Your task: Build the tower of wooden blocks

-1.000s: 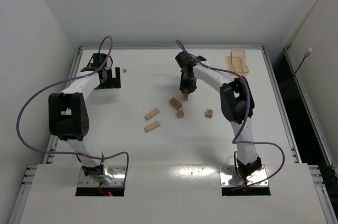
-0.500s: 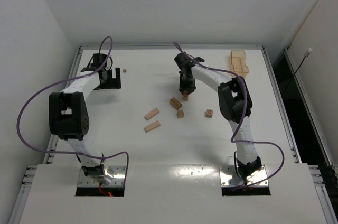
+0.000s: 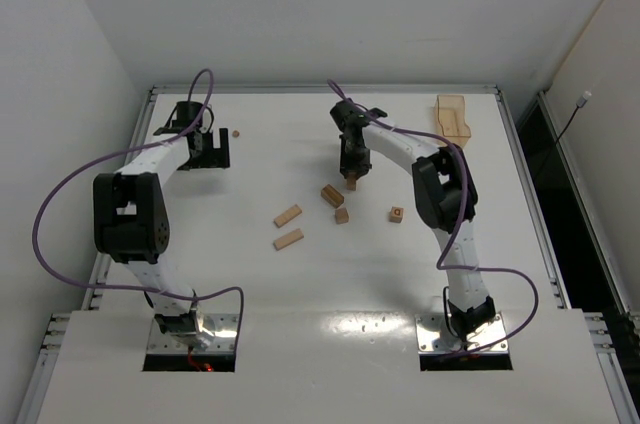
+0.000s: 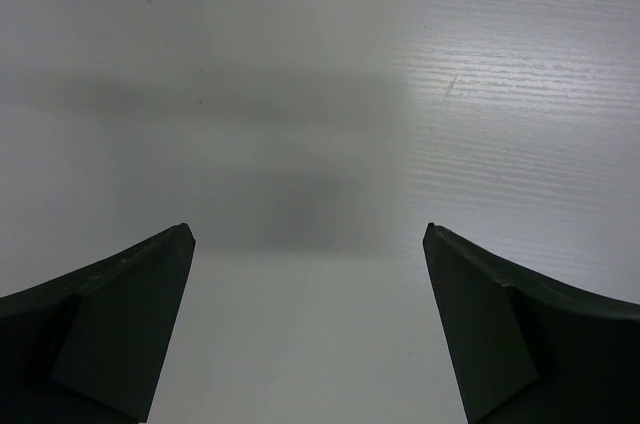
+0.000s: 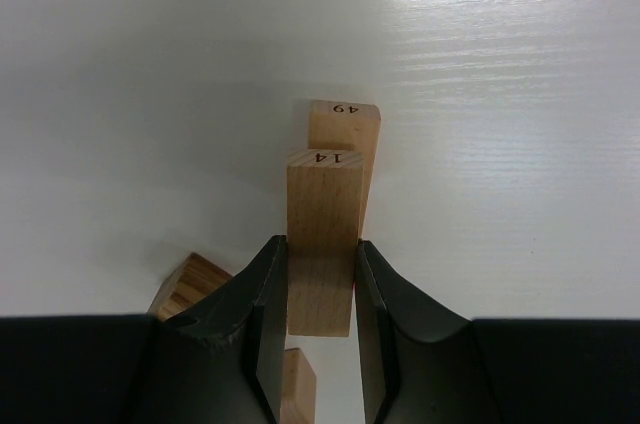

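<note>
The wooden blocks lie scattered on the white table, with no tall stack in view. My right gripper [image 3: 352,172] [image 5: 320,242] is shut on an oblong block marked 14 [image 5: 322,224]. That block sits right against a second block marked 49 [image 5: 352,129]; the pair shows in the top view [image 3: 351,183]. Loose pieces lie nearby: a block [image 3: 332,195], two small cubes [image 3: 342,215] [image 3: 397,214] and two bars [image 3: 288,216] [image 3: 289,239]. My left gripper [image 3: 207,151] [image 4: 307,231] is open and empty over bare table at the far left.
A flat pale-wood tray [image 3: 452,115] stands at the back right. A tiny brown bead [image 3: 236,132] lies next to my left gripper. Two more block ends show beside and under my right fingers [image 5: 185,289] [image 5: 297,384]. The table's raised rim [image 3: 320,89] runs along the back.
My right arm has shifted slightly to the left with the block still in its grip. The loose blocks and the left arm have not moved.
</note>
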Motion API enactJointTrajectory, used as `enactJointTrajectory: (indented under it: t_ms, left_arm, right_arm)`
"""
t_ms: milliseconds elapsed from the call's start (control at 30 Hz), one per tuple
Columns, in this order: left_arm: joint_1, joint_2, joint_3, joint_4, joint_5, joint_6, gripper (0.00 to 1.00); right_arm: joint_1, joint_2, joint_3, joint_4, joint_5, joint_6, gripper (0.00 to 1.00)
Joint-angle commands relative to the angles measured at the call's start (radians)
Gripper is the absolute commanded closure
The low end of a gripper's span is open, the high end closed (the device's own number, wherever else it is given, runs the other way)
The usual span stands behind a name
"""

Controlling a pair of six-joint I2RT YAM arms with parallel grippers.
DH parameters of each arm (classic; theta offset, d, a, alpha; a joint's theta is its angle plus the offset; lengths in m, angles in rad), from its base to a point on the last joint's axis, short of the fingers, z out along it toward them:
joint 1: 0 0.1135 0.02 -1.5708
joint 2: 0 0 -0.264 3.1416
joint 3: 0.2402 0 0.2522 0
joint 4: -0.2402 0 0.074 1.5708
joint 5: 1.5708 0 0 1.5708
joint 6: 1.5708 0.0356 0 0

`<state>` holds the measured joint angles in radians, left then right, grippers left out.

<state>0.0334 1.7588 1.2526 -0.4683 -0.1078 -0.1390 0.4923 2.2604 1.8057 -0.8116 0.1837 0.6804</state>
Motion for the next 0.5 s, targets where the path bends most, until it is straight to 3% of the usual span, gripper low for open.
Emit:
enactJointTrajectory:
  t_ms: [0,133,200,267,300,467]
  left_arm:
    - [0.011,0.010,0.042,0.010,0.011,-0.001,0.01]
    - [0.011,0.021,0.051,0.010,0.011,-0.001,0.01]
    - [0.011,0.021,0.051,0.010,0.011,-0.001,0.01]
    - [0.011,0.021,0.051,0.010,0.011,-0.001,0.01]
    - [0.011,0.030,0.060,0.000,0.011,-0.001,0.01]
    - [0.011,0.030,0.070,0.000,0.020,-0.001,0.01]
  right_arm:
    - [-0.008,0.019,0.040,0.019,0.023,-0.001,0.93]
    - [-0.017,0.028,0.040,0.028,0.023,-0.010,0.78]
    - [-0.017,0.028,0.040,0.028,0.023,-0.010,0.64]
    - [-0.017,0.028,0.040,0.028,0.023,-0.010,0.59]
    - [-0.017,0.028,0.040,0.028,0.023,-0.010,0.52]
    - [-0.026,0.037,0.040,0.028,0.014,-0.019,0.52]
